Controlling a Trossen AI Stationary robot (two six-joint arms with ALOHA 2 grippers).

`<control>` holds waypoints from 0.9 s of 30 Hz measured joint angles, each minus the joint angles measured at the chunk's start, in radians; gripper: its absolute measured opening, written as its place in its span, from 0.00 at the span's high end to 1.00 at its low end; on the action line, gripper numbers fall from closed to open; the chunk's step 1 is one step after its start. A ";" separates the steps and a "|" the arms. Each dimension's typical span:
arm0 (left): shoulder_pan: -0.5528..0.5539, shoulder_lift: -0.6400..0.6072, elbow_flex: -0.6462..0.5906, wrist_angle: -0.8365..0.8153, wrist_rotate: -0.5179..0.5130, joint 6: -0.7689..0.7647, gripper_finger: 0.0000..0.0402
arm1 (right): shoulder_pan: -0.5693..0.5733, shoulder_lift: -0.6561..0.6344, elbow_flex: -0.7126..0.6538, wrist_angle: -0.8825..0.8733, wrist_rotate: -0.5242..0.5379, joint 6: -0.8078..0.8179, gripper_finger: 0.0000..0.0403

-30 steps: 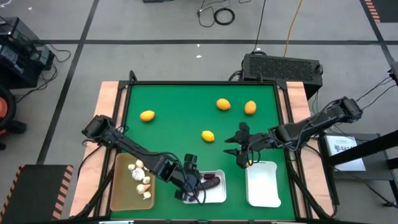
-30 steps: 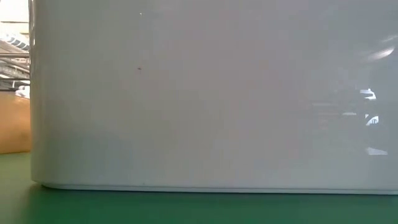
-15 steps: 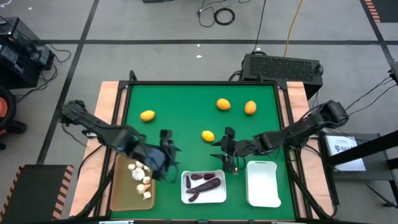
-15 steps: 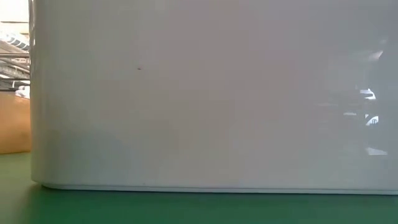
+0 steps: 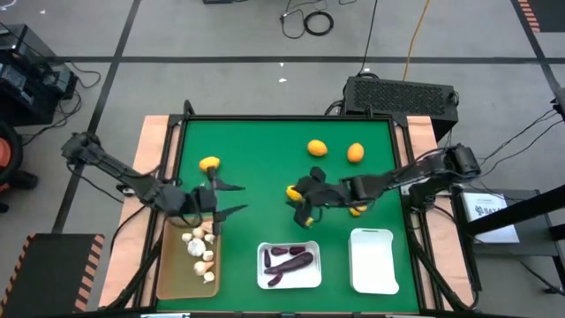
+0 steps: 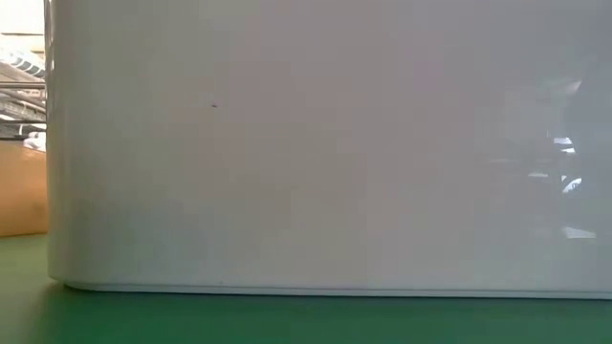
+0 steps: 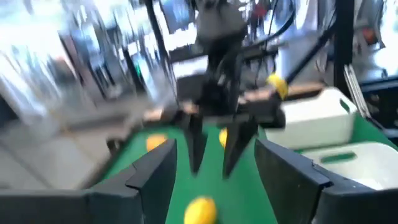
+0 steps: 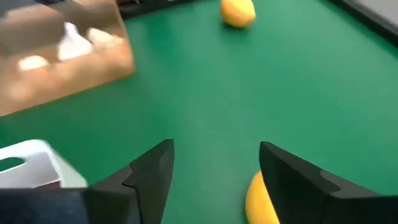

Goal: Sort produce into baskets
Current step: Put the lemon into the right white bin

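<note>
Citrus fruits are what's left: the yellow fruit [image 5: 294, 192] mid-worktop now has the right claw [image 5: 305, 203] still above it, fingers apart, having swung over from the empty white basket [image 5: 372, 261]. Left claw [image 5: 228, 199], also apart, pulled back from the purple pieces' basket [image 5: 290, 266] toward the orange fruit [image 5: 209, 163].

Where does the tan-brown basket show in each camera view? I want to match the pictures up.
High view: tan-brown basket at the table's near left corner, bulbs inside.
Low view: probably the tan block at the left edge, beside a white basket wall.
Left wrist view: not in it.
Right wrist view: upper left, blurred, bulbs inside.
Shared landmark: the green mat.
</note>
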 joint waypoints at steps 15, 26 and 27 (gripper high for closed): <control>0.043 -0.070 -0.149 0.147 0.008 0.154 0.44 | -0.157 0.364 0.448 -0.587 -0.184 0.110 0.13; 0.049 -0.116 -0.149 0.105 0.016 0.153 0.44 | -0.168 0.479 0.502 -0.692 -0.175 0.108 0.15; 0.049 -0.116 -0.149 0.106 0.020 0.151 0.44 | -0.168 0.486 0.502 -0.697 -0.163 0.116 0.15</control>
